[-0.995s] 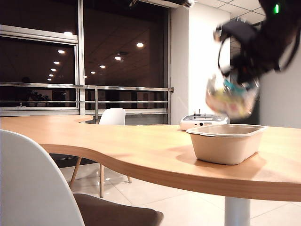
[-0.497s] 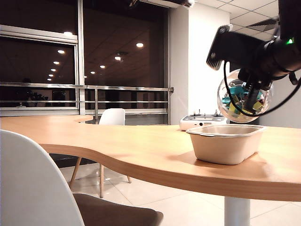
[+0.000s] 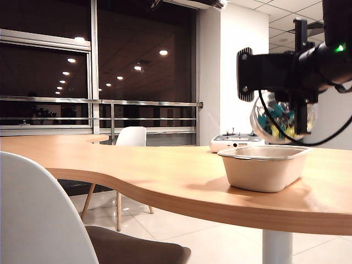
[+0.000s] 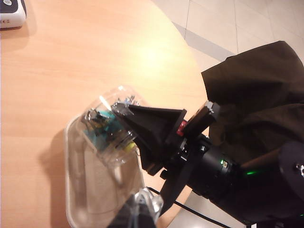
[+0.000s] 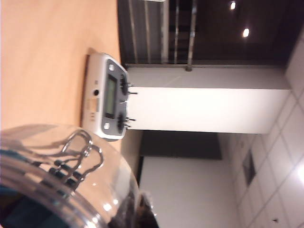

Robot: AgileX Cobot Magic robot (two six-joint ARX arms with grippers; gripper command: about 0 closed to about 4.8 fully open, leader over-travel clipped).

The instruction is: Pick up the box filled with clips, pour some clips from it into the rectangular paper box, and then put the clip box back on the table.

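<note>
Clear clip tub [image 3: 280, 122] gripped in right claw [image 3: 294, 113] above pulp tray [image 3: 264, 168], left claw clenched.

Dark windows [image 3: 137, 66] with a metal railing [image 3: 99, 102] fill the far wall and reflect round ceiling lamps [image 3: 163, 53]. A white wall [image 3: 236, 33] stands behind the right pincer [image 3: 286, 104]. White chairs [image 3: 38, 220] stand on a pale tiled floor [image 3: 220, 242], far left of it.

Teal and yellow clips [image 3: 279, 122], clear tub [image 3: 263, 124], beige tray [image 3: 264, 168], black right pincer [image 3: 300, 102].
</note>
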